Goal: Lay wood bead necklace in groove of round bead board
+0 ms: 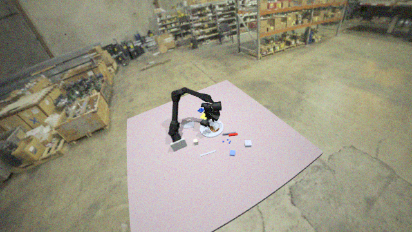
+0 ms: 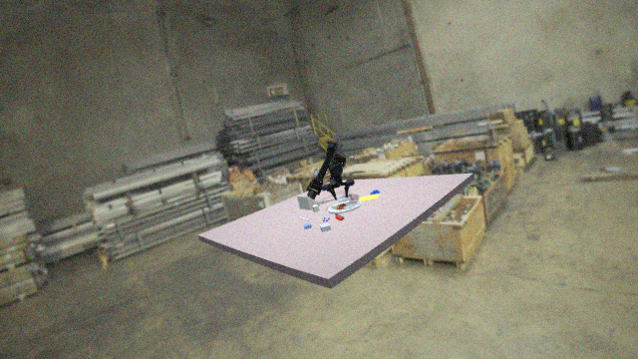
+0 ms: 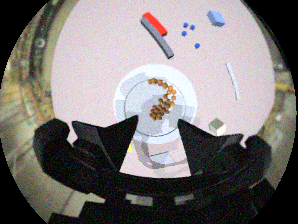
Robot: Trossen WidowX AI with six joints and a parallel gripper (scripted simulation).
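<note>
The round bead board [image 1: 205, 134] [image 3: 190, 97] is white and lies flat on the table, with a thin dark circle marked on it. The brown wood bead necklace [image 1: 214, 129] [image 2: 341, 206] [image 3: 172, 94] lies on the board. In the wrist view one strand curves from the circle's upper part down its right inner side, and the other beads lie bunched near the middle. My gripper [image 1: 210, 122] [image 2: 341, 196] [image 3: 158, 119] is open and empty above the board, its fingertips either side of the bunch's lower end in the wrist view. The exact height is hard to judge.
A red bar [image 1: 233, 134] [image 3: 156, 24] and a grey bar [image 3: 157, 38] lie beside the board. Several small blue pieces, a blue block [image 1: 232, 153] [image 3: 216, 18], a pale block [image 1: 248, 143], a white stick [image 1: 208, 153] [image 3: 233, 81] and a cream cube [image 1: 196, 142] [image 3: 217, 126] lie around.
</note>
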